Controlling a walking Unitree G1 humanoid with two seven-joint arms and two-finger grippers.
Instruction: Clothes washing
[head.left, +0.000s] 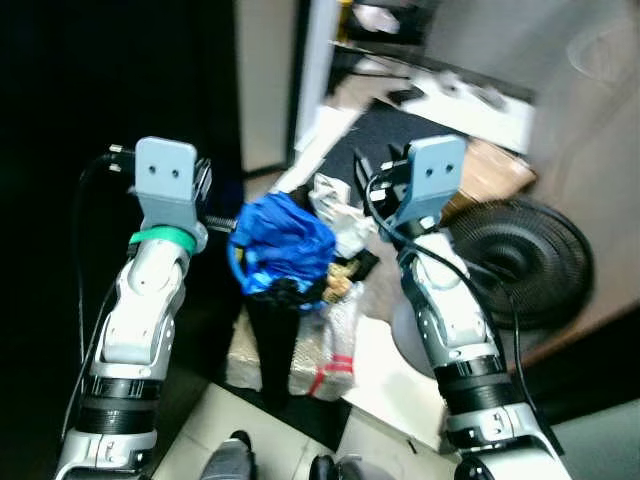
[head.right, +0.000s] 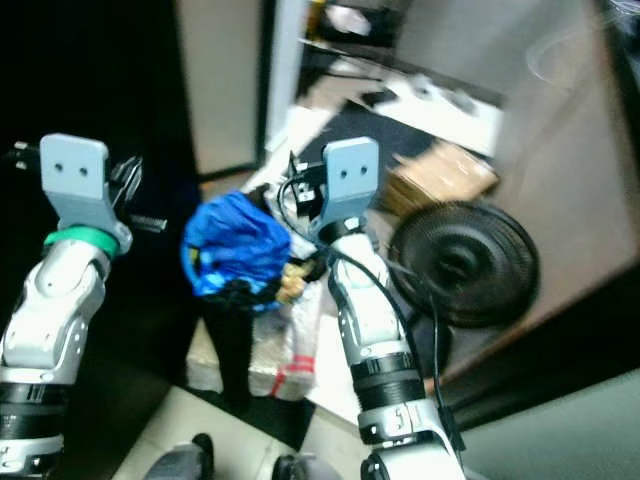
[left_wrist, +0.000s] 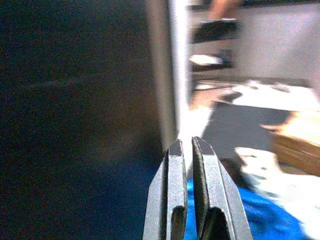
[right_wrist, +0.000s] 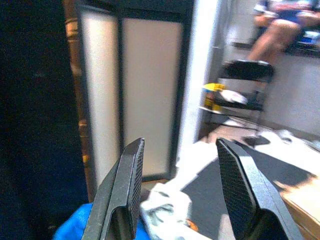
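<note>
1. Jaws of the left gripper (left_wrist: 186, 150) are pressed nearly together with only a thin slit between them, holding nothing; jaws of the right gripper (right_wrist: 182, 165) are spread wide apart, also empty.
2. Both grippers are raised in front of the robot, one on either side of a blue bundle of cloth (head.left: 282, 243).
3. That bundle sits crumpled between the two arms, below and just ahead of both sets of fingers, touching neither.
4. It is a rounded heap with no clear long axis; dark cloth (head.left: 273, 340) hangs down beneath it.
5. Whether a container holds it cannot be told.
6. Nearby lie a package wrapped in bubble wrap, a black fan (head.left: 525, 255) and a cardboard box (head.left: 492, 170).
</note>
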